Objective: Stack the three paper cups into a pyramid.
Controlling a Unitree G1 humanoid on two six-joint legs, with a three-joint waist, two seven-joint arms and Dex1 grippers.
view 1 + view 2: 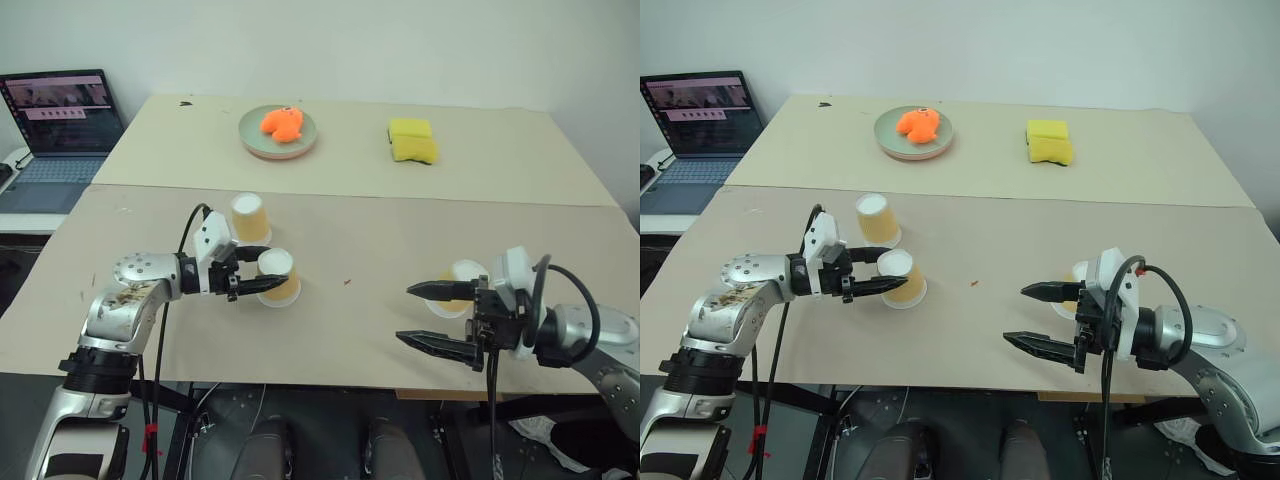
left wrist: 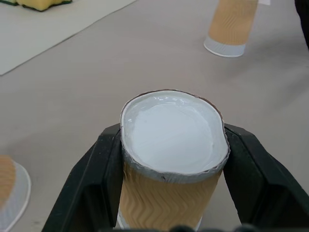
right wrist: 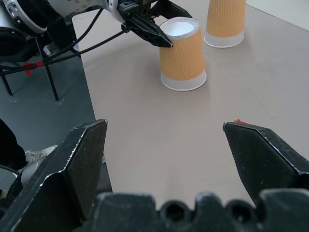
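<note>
Left of centre in the head view, left claw [image 1: 256,284] was clamped on one inverted yellow-orange paper cup [image 1: 279,277] standing on the bench [image 1: 380,250]; second cup [image 1: 249,217] just behind, third [image 1: 462,288] lower right beside the wide-open right claw [image 1: 432,316]. Base-building step; next: lift, set beside neighbour.

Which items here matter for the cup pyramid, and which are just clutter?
For the job:
- cup gripped by the left tool
- cup behind it
- cup by the right tool

Lying about:
- plate with orange toy
- yellow sponge
- laptop
</note>
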